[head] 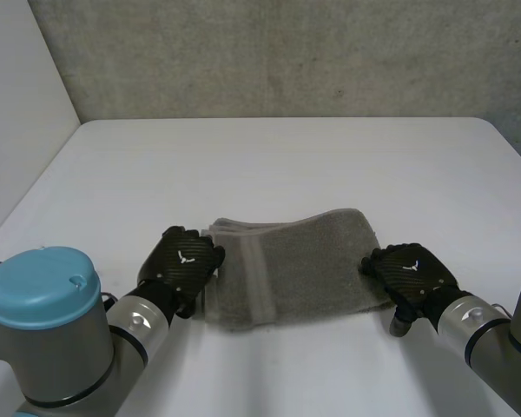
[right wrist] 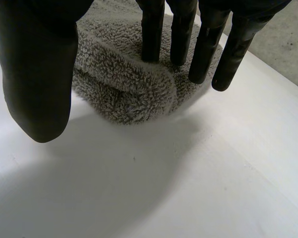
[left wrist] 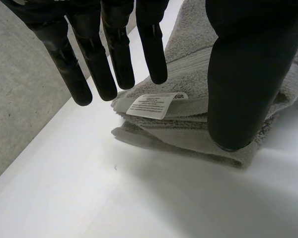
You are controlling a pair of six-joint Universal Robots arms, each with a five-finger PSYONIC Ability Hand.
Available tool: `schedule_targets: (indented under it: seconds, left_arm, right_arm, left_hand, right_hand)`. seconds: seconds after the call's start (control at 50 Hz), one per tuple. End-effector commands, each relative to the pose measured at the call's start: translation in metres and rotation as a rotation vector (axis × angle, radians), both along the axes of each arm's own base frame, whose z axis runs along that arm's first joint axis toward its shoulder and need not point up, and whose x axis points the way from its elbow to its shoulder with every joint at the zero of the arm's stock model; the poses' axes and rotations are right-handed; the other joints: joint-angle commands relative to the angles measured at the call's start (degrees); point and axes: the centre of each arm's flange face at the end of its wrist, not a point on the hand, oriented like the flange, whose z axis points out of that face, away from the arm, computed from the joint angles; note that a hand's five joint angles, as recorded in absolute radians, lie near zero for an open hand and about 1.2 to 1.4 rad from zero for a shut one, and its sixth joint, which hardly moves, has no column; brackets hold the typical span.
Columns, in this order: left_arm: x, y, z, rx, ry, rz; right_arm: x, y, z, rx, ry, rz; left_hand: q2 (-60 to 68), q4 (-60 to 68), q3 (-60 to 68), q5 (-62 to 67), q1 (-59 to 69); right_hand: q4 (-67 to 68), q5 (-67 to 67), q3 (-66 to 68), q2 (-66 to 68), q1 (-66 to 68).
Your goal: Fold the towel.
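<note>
A grey towel (head: 295,269) lies folded into a thick, layered strip on the white table (head: 269,165). My left hand (head: 184,265) rests at the towel's left end, my right hand (head: 412,269) at its right end. In the left wrist view the left hand (left wrist: 119,49) is open with straight fingers over the stacked edges of the towel (left wrist: 188,64), and its thumb is beside them. A white label (left wrist: 156,104) sticks out of those layers. In the right wrist view the right hand (right wrist: 37,74) is open, and its straight fingertips (right wrist: 153,29) touch the rounded fold of the towel (right wrist: 124,84).
Bare table surface stretches beyond the towel to the far edge (head: 278,119), where a grey wall (head: 286,52) rises. My two grey forearms come in along the near edge on either side.
</note>
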Motion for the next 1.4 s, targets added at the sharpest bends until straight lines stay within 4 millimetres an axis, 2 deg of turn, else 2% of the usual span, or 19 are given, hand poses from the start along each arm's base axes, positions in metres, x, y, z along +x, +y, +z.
schedule_targets:
  seconds: [0.02, 0.1, 0.2, 0.42, 0.6, 0.64, 0.74, 0.76, 0.8, 0.82, 0.86, 0.88, 0.94, 1.06, 1.08, 1.1, 1.12, 1.22, 1.4]
  left_arm:
    - [0.001, -0.001, -0.001, 0.004, 0.000, 0.006]
    - [0.001, -0.001, -0.001, 0.004, 0.000, 0.006]
    - [0.001, -0.001, 0.000, 0.001, 0.002, 0.006]
    - [0.002, -0.001, 0.009, -0.023, 0.016, 0.010]
    - [0.014, -0.015, 0.028, -0.076, 0.047, 0.067]
    - [0.016, -0.018, 0.033, -0.091, 0.055, 0.079]
    - [0.027, -0.030, 0.050, -0.129, 0.106, 0.131]
    - [0.027, -0.030, 0.050, -0.129, 0.106, 0.131]
    - [0.031, -0.036, 0.057, -0.130, 0.151, 0.159]
    - [0.031, -0.036, 0.057, -0.130, 0.152, 0.159]
    - [0.035, -0.041, 0.061, -0.120, 0.196, 0.185]
    - [0.035, -0.041, 0.061, -0.120, 0.196, 0.185]
    - [0.037, -0.045, 0.065, -0.096, 0.265, 0.205]
    - [0.034, -0.048, 0.071, -0.082, 0.340, 0.209]
    - [0.033, -0.049, 0.074, -0.084, 0.357, 0.209]
    - [0.033, -0.049, 0.075, -0.084, 0.357, 0.209]
    - [0.031, -0.051, 0.075, -0.081, 0.369, 0.210]
    - [0.023, -0.056, 0.081, -0.071, 0.417, 0.197]
    - [-0.012, -0.044, 0.072, 0.062, 0.472, 0.125]
  right_arm:
    - [0.001, -0.003, -0.001, -0.019, -0.004, 0.000]
    - [0.001, -0.007, 0.000, -0.052, -0.011, -0.002]
    - [0.001, -0.014, 0.003, -0.093, -0.017, -0.012]
    - [-0.026, -0.035, 0.009, -0.111, 0.000, -0.104]
    - [-0.023, -0.042, 0.044, -0.224, 0.039, -0.054]
    - [-0.013, -0.039, 0.051, -0.239, 0.028, -0.014]
    - [0.072, 0.003, 0.080, -0.326, -0.048, 0.270]
    - [0.073, 0.003, 0.080, -0.326, -0.048, 0.271]
    - [0.109, 0.032, 0.080, -0.335, -0.075, 0.402]
    - [0.109, 0.032, 0.080, -0.335, -0.075, 0.402]
    - [0.137, 0.067, 0.072, -0.323, -0.084, 0.525]
    - [0.137, 0.067, 0.072, -0.323, -0.084, 0.526]
    - [0.154, 0.109, 0.036, -0.216, -0.041, 0.648]
    - [0.150, 0.113, 0.027, -0.173, 0.015, 0.620]
    - [0.148, 0.110, 0.031, -0.181, 0.014, 0.593]
    - [0.148, 0.110, 0.031, -0.181, 0.014, 0.593]
    - [0.145, 0.106, 0.040, -0.201, 0.005, 0.561]
    - [0.123, 0.080, 0.062, -0.235, -0.023, 0.415]
    - [0.084, 0.030, 0.093, -0.131, -0.228, 0.130]
  left_hand:
    - [4.3, 4.3, 4.3, 4.5, 4.1]
    - [4.3, 4.3, 4.3, 4.5, 4.1]
    - [4.3, 4.3, 4.3, 4.5, 4.1]
    - [4.3, 4.3, 4.3, 4.5, 4.1]
    - [2.3, 2.3, 2.3, 2.5, 2.1]
    - [1.3, 1.3, 1.3, 1.5, 1.1]
    - [-7.9, -8.0, -8.0, -7.7, -8.1]
    - [-8.0, -8.0, -8.0, -7.7, -8.1]
    - [-12.6, -12.7, -12.7, -12.4, -12.8]
    - [-12.7, -12.7, -12.7, -12.5, -12.8]
    - [-20.4, -20.4, -20.4, -20.2, -20.5]
    - [-20.4, -20.4, -20.4, -20.2, -20.6]
    - [-22.7, -22.8, -22.8, -22.5, -22.9]
    - [-23.4, -23.5, -23.5, -23.2, -23.6]
    - [-23.3, -23.3, -23.3, -23.1, -23.4]
    - [-23.3, -23.3, -23.3, -23.1, -23.4]
    - [-23.3, -23.3, -23.3, -23.1, -23.4]
    - [-23.1, -23.1, -23.1, -22.9, -23.3]
    - [-22.6, -22.6, -22.6, -22.4, -22.8]
  right_hand:
    - [6.5, 8.5, 6.5, 6.2, 5.6]
    - [22.6, 24.6, 22.6, 22.3, 21.6]
    - [57.1, 59.1, 57.1, 56.8, 56.2]
    - [57.1, 59.2, 57.2, 56.9, 56.2]
    - [57.1, 59.2, 57.2, 56.9, 56.2]
    - [57.1, 59.2, 57.2, 56.9, 56.2]
    - [57.1, 59.2, 57.2, 56.9, 56.2]
    - [57.1, 59.2, 57.2, 56.9, 56.2]
    - [57.1, 59.2, 57.2, 56.9, 56.2]
    - [57.1, 59.2, 57.2, 56.9, 56.2]
    - [57.1, 59.2, 57.2, 56.9, 56.2]
    - [57.1, 59.2, 57.2, 56.9, 56.2]
    - [57.1, 59.2, 57.2, 56.9, 56.2]
    - [57.1, 59.2, 57.2, 56.9, 56.2]
    - [36.6, 38.6, 36.6, 36.3, 35.7]
    - [36.3, 38.4, 36.4, 36.1, 35.4]
    - [14.0, 16.1, 14.1, 13.8, 13.1]
    - [-12.9, -10.8, -12.8, -13.1, -13.8]
    - [-12.9, -10.8, -12.8, -13.1, -13.8]
